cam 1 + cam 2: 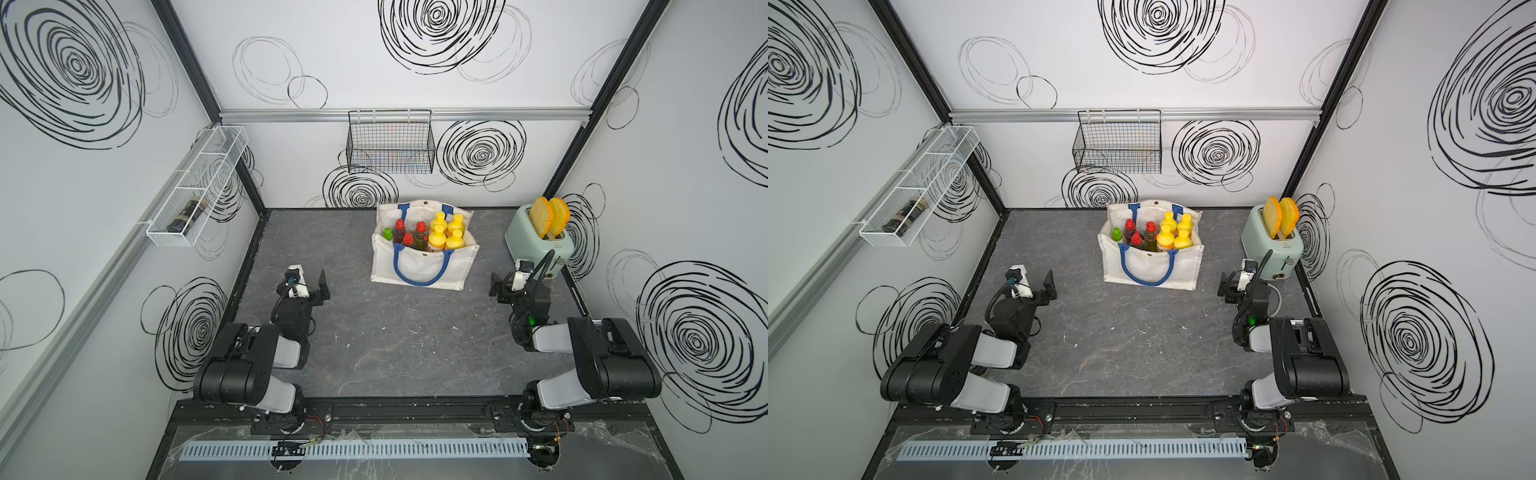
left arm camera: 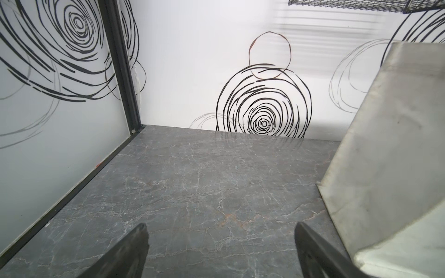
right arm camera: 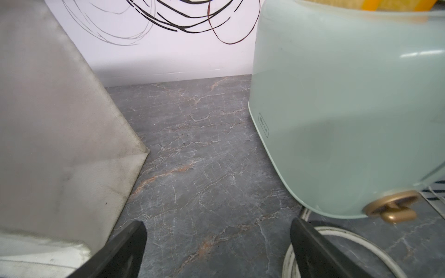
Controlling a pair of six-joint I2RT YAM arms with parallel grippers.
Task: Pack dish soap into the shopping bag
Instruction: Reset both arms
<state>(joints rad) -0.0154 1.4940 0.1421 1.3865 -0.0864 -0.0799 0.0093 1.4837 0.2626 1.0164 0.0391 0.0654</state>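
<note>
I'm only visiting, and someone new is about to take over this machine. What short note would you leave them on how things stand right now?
Left gripper: open, empty, beside the shopping bag.
Right gripper: open, empty, between the bag and the toaster.
Dish soap: eight bottles upright in the bag: four yellow-capped, three red-capped, one green-capped.
Done: packing looks complete; no bottle shows outside the bag.
Left: probably nothing.

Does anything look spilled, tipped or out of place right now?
Nothing spilled. The dish soap bottles stand upright inside the shopping bag. Only oddity: a dark jar lies on its side in the white wall rack.
</note>
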